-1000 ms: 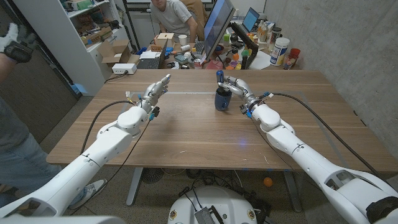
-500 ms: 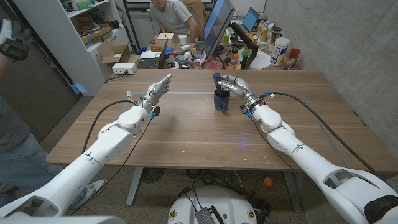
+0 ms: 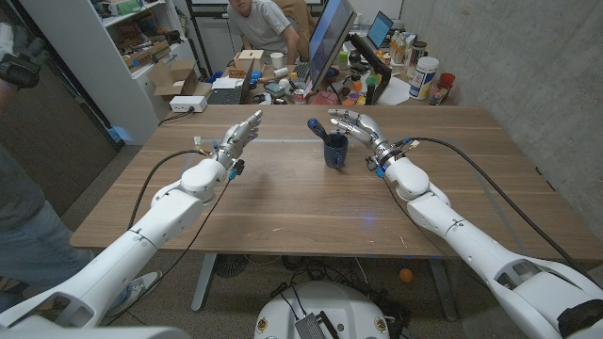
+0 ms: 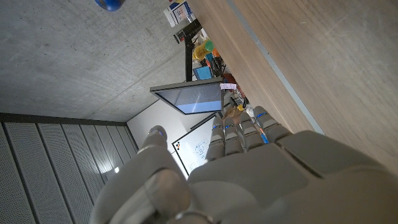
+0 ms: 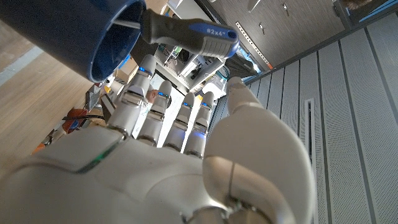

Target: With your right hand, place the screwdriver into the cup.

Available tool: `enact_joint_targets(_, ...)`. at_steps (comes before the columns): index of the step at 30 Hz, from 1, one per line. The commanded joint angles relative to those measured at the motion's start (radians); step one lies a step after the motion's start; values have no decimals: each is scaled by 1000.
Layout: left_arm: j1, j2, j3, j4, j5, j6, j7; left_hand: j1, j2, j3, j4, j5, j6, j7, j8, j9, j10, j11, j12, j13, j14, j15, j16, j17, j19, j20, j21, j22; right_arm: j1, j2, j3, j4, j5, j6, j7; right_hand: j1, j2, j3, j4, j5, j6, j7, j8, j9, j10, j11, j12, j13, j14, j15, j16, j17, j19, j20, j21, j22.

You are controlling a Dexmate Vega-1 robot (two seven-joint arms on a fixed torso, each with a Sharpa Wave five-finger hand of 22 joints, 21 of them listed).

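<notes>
A dark blue cup [image 3: 336, 152] stands upright on the wooden table [image 3: 311, 212], a little beyond its middle. The screwdriver [image 3: 315, 126] stands in the cup, leaning toward my left, its blue and black handle sticking out over the rim. My right hand [image 3: 354, 125] hovers just behind and above the cup, fingers spread and holding nothing. In the right wrist view the cup [image 5: 93, 37] and the screwdriver handle [image 5: 186, 34] lie past the fingers of my right hand [image 5: 168, 155], apart from them. My left hand [image 3: 236, 141] stands open to the left of the cup, fingers straight.
Beyond the table's far edge are a monitor [image 3: 329, 38], bottles and cans [image 3: 424, 77], cardboard boxes [image 3: 179, 80] and a seated person [image 3: 262, 21]. Another person [image 3: 19, 188] stands at the left edge. Cables trail from both wrists.
My right hand has let go of the screwdriver and spread its fingers. The screwdriver now stands in the cup, tipped toward my left. The left arm has stayed put.
</notes>
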Motion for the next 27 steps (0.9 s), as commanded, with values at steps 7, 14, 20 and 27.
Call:
enact_joint_targets(7, -2, 1, -1, 13, -3, -15, -16, -1, 10, 3, -6, -6, 11, -1, 4, 4, 7, 0, 0, 4, 8, 5, -1, 3, 4, 2, -1, 6, -9, -7, 18, -49, -10, 14, -51, -34, 10, 6, 12, 9, -10, 7, -7, 6, -15, 16, 7, 2, -36, -18, 3, -2, -59, -26, -16, 2)
enact_joint_targets(14, 6, 4, -4, 12, -5, -21, -18, -2, 11, 3, -7, -6, 12, 0, 4, 4, 9, 1, 0, 4, 9, 5, -1, 3, 5, 3, -2, 6, -20, -18, 38, -76, -42, 21, -112, -50, 17, 14, 12, 12, 5, 40, -7, 6, 18, 59, 22, 0, -33, -58, 13, -9, -64, -96, -5, -1)
enact_joint_targets(20, 24, 1, -11, 1, -5, -31, -3, -2, 12, 4, -8, -6, 15, 1, 4, 4, 12, 0, 1, 4, 13, 5, 0, 3, 6, 3, -3, 6, -46, -39, 60, -115, -75, 10, -179, -56, 26, 21, 11, 12, 10, 59, -8, 6, 32, 96, 27, -3, -28, -65, 17, -13, -58, -110, 0, -3)
enact_joint_targets(27, 56, -7, -15, -39, 45, -60, 61, -1, 14, 5, -10, -6, 21, 3, 5, 4, 19, -6, 4, 4, 20, 1, 2, 3, 16, -1, -1, 6, -58, -74, 78, -122, -94, 22, -207, -81, 36, 25, 18, 8, 6, 113, -19, 3, 70, 138, 36, -10, -13, -72, 24, -20, -44, -119, 6, -4)
